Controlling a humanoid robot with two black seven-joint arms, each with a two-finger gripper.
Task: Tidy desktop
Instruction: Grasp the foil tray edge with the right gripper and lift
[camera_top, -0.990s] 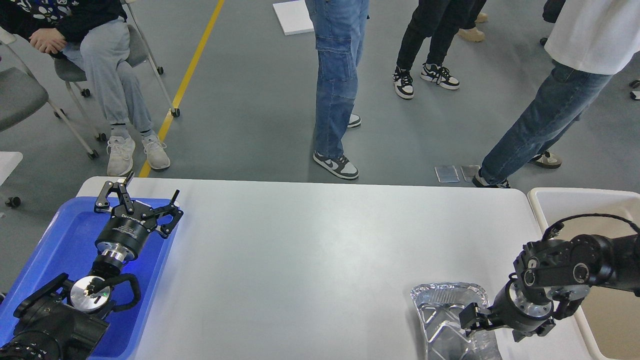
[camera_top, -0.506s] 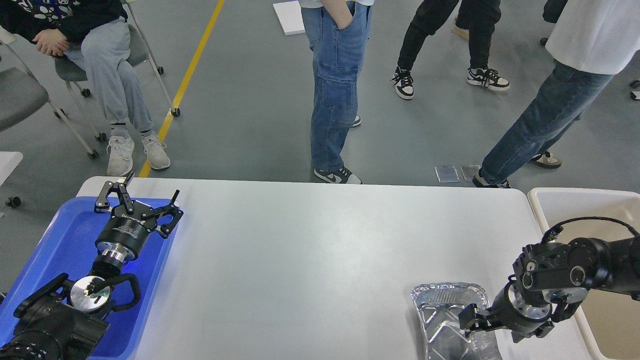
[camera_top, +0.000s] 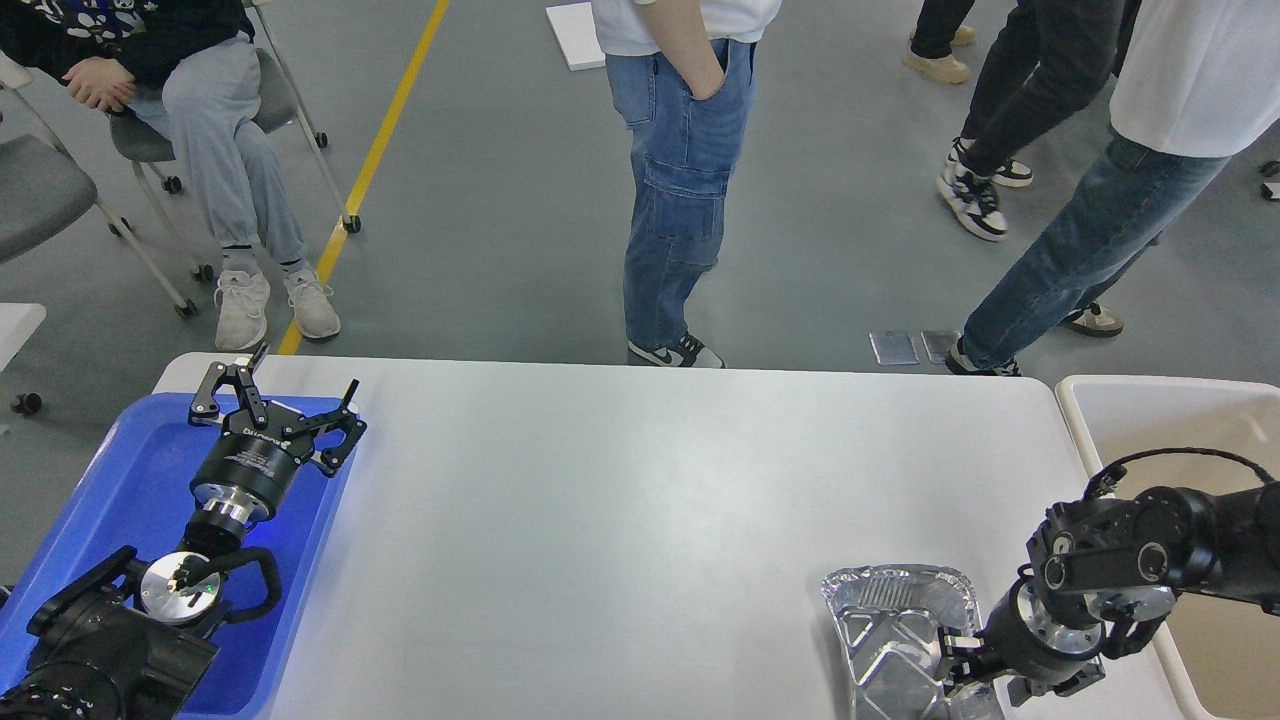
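The desktop (camera_top: 640, 500) is a wide white-grey tabletop. A crumpled silver foil tray (camera_top: 890, 620) lies on it at the front right. My right gripper (camera_top: 952, 658) is low at the foil tray's right rim, touching or just over it. Its fingers are dark and cannot be told apart. My left gripper (camera_top: 303, 372) is open and empty, held over the far right corner of the blue plastic tray (camera_top: 130, 480) at the left end of the desktop.
A beige rimmed bin (camera_top: 1170, 410) stands just off the desktop's right end, under my right arm. Several people stand beyond the far edge, one in jeans (camera_top: 680, 200) close to it. A seated person and chairs are at the far left.
My right gripper has sunk lower and begun to close at the foil tray's rim. The foil tray and my left arm have not moved. The people behind have shifted.
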